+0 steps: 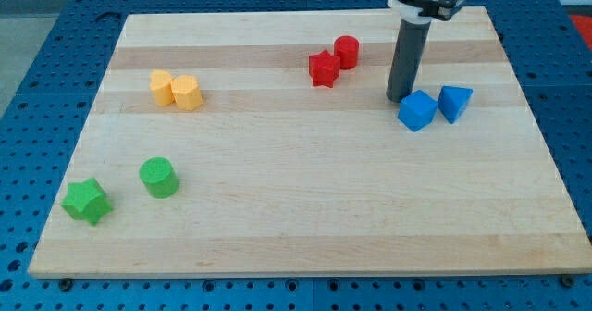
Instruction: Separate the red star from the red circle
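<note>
Sitting near the view's top, right of centre on the wooden board (305, 218): red star (324, 69) and red circle (347, 51), touching or nearly so, circle up and to the right of star

Resting to their right, clear of both: my tip (400, 98), standing just beside the upper left of the blue cube (417, 110); blue wedge-like block (454, 102) lying just right of the cube

No pincer fitted here, only a plain rod, so nothing spreading or pinching

Judging step in hand: approaching, pair not yet parted, no contact with either red block

Next move likely calling for: travelling left toward the pair, lining up with the seam between them, then driving through or pushing one block away. Taking the circle from the right risks shoving both along together, so coming in from above or below the seam looks safer

Lying well apart, out of the way: two yellow blocks (176, 90) at upper left, green star (88, 201) and green circle (159, 177) at lower left
</note>
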